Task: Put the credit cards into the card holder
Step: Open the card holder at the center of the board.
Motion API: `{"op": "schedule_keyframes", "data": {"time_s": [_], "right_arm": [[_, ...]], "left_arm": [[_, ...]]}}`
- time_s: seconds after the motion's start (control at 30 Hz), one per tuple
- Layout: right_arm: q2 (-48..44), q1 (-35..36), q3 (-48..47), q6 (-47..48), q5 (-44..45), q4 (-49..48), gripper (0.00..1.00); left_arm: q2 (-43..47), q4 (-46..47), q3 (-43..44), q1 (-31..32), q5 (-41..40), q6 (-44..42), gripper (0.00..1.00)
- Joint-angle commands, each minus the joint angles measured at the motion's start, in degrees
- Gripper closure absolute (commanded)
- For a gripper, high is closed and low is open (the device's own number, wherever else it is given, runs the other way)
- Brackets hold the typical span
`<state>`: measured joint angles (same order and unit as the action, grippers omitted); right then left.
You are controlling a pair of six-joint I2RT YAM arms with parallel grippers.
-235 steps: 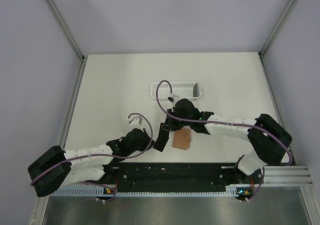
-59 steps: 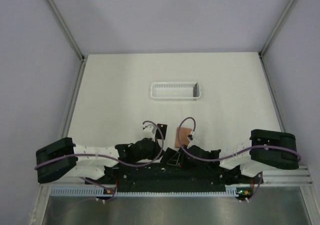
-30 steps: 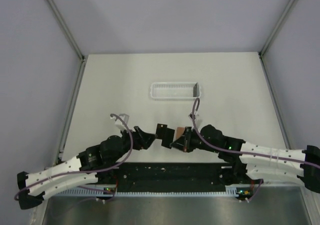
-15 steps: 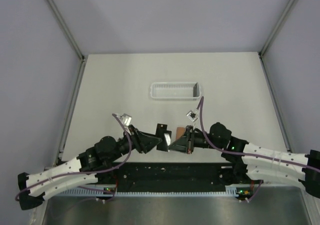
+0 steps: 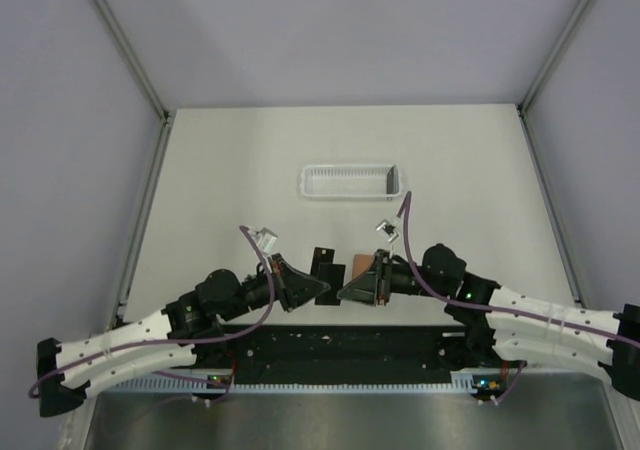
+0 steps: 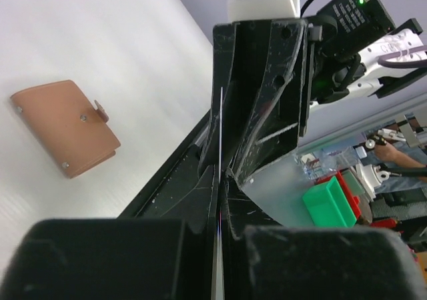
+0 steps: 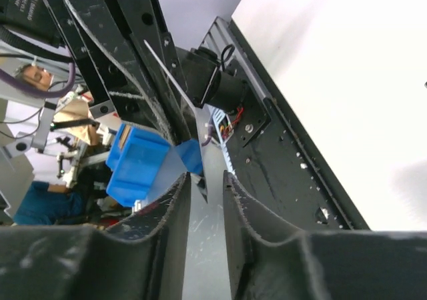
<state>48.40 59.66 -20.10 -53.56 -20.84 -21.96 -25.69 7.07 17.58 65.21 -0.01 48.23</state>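
Note:
One black credit card [image 5: 325, 266] lies on the table; the other card is held level above it. My left gripper [image 5: 322, 289] is shut on it. In the left wrist view the card [image 6: 220, 133] is a thin edge-on line running out of my left gripper [image 6: 220, 180] toward the right gripper [image 6: 260, 107]. My right gripper [image 5: 343, 293] faces it tip to tip. In the right wrist view its jaws [image 7: 207, 180] stand apart around a corner of the card [image 7: 200, 192]. The brown card holder [image 5: 357, 267] lies closed on the table [image 6: 63, 123], partly under the right gripper.
A white slatted tray [image 5: 350, 182] stands at the middle back. A black rail [image 5: 340, 345] runs along the near edge just under both grippers. Purple cables loop above each wrist.
Over the last second the left gripper has moved right and closed on the card that the right gripper held. The right gripper has shifted slightly. The card holder has not moved.

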Motion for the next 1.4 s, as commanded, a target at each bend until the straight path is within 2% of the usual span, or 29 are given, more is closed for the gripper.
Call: {"op": "schedule_keyframes", "data": {"time_s": [0.0,0.07,0.17,0.5,0.63,0.73,0.87,1.0,1.17,1.2,1.3,1.37], "right_arm": [[-4.27,-1.03,-0.47,0.65,3.95,-0.72,0.62],[-6.73,-1.04,0.58,0.39,5.8,-1.86,0.5],[-8.85,-0.95,2.08,-0.14,8.53,-3.09,0.42],[-7.8,-1.03,3.66,-1.11,8.19,-8.89,0.44],[-6.05,-1.03,3.22,-1.37,7.75,-11.09,0.5],[-4.64,-1.03,3.13,-1.63,7.04,-13.37,0.61],[-2.97,-1.04,3.05,-1.98,6.34,-15.31,0.69],[-2.17,-1.04,3.22,-2.25,6.16,-16.45,0.74],[-1.73,-1.03,3.05,-2.43,6.43,-16.37,0.98],[-1.56,-1.04,3.05,-2.34,6.43,-16.28,1.0],[-1.99,-1.03,3.48,-2.34,7.21,-16.45,1.0],[-2.96,-1.03,3.49,-2.08,8.53,-14.88,1.0]], "left_arm": [[-0.24,4.35,0.87,-0.08,2.91,0.55,1.0],[-0.06,5.4,0.35,-0.08,3.0,1.34,1.0],[0.29,8.12,-0.79,-0.08,3.26,2.31,1.0],[-1.9,13.49,-1.59,-0.08,2.21,3.63,1.0],[-3.31,15.42,-1.59,-0.08,2.38,3.98,1.0],[-4.36,16.04,-1.33,-0.08,2.47,3.89,1.0],[-4.72,16.57,-1.24,-0.08,2.47,3.72,1.0],[-4.72,16.66,-1.32,-0.08,2.56,3.8,1.0],[-4.81,16.66,-1.59,-0.08,2.65,3.8,1.0],[-4.89,16.66,-1.67,-0.08,2.65,3.89,1.0],[-4.81,16.66,-1.94,-0.08,2.04,3.63,0.86],[-4.37,15.35,-1.77,-0.08,0.81,3.02,0.67]]}}
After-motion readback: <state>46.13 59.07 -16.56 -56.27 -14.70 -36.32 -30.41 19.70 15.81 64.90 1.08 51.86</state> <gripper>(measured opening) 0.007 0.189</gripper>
